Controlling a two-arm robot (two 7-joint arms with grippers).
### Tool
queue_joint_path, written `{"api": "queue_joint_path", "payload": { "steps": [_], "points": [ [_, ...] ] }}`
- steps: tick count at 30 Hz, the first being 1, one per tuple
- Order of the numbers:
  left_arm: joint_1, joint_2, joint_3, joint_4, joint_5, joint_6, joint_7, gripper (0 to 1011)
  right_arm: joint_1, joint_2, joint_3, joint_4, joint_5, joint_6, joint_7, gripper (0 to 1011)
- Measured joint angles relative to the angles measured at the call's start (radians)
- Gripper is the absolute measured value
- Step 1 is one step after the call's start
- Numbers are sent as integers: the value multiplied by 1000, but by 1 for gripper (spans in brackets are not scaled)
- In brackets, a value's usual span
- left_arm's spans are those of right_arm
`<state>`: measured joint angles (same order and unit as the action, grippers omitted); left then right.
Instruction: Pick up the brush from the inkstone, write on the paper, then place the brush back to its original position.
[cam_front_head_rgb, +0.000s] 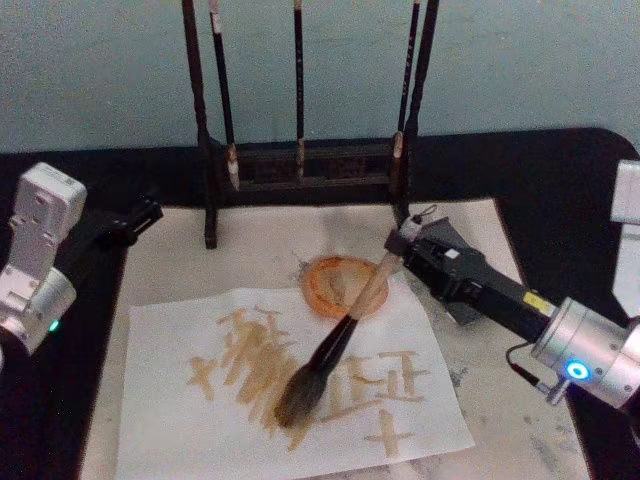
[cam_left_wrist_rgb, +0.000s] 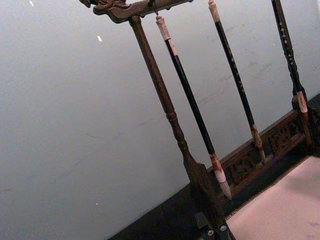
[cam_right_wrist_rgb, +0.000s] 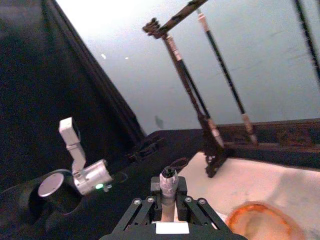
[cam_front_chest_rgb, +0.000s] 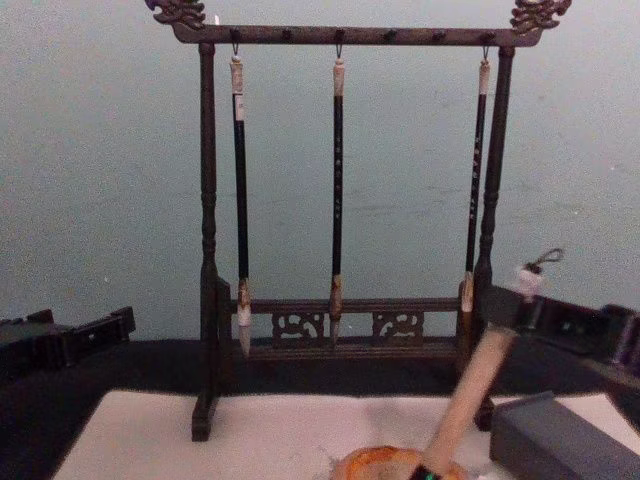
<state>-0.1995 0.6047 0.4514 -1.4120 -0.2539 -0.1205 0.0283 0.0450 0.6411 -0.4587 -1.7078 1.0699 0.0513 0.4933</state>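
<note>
My right gripper (cam_front_head_rgb: 400, 243) is shut on the top end of the brush (cam_front_head_rgb: 345, 325), just below its cord loop. The tan handle slants down and toward me, crossing over the orange-brown inkstone (cam_front_head_rgb: 322, 285). The bushy bristle head rests on the paper (cam_front_head_rgb: 180, 420), among tan written strokes. The right wrist view looks down on the right gripper (cam_right_wrist_rgb: 169, 200) clamping the brush's (cam_right_wrist_rgb: 169, 182) end, with the inkstone (cam_right_wrist_rgb: 260, 222) beside it. From the chest, the brush (cam_front_chest_rgb: 475, 390) leans up from the inkstone (cam_front_chest_rgb: 380, 465) to the right gripper (cam_front_chest_rgb: 510, 305). My left gripper (cam_front_head_rgb: 135, 218) is parked off the mat's left side.
A dark wooden rack (cam_front_head_rgb: 300, 165) with three thin hanging brushes stands behind the inkstone, at the back of the pale mat (cam_front_head_rgb: 250, 240). A grey rectangular block (cam_front_chest_rgb: 560, 440) lies at the right under my right arm. A black table surrounds the mat.
</note>
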Motion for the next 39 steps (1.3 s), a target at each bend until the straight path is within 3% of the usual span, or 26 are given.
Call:
{"api": "queue_joint_path", "payload": {
  "steps": [11, 18, 23, 31, 39],
  "points": [
    [0, 0, 0, 0, 0, 0, 0, 1000, -45, 30, 71, 5, 43, -26, -1, 170],
    [0, 0, 0, 0, 0, 0, 0, 1002, -57, 38, 118, 9, 112, -20, 9, 170],
    [0, 0, 0, 0, 0, 0, 0, 1002, -46, 24, 146, 4, 168, -25, 6, 170],
    [0, 0, 0, 0, 0, 0, 0, 1002, -3, -13, 153, 28, 232, -29, -25, 170],
    [0, 0, 0, 0, 0, 0, 0, 1002, 53, -48, 129, 96, 253, -30, -55, 169]
  ]
}}
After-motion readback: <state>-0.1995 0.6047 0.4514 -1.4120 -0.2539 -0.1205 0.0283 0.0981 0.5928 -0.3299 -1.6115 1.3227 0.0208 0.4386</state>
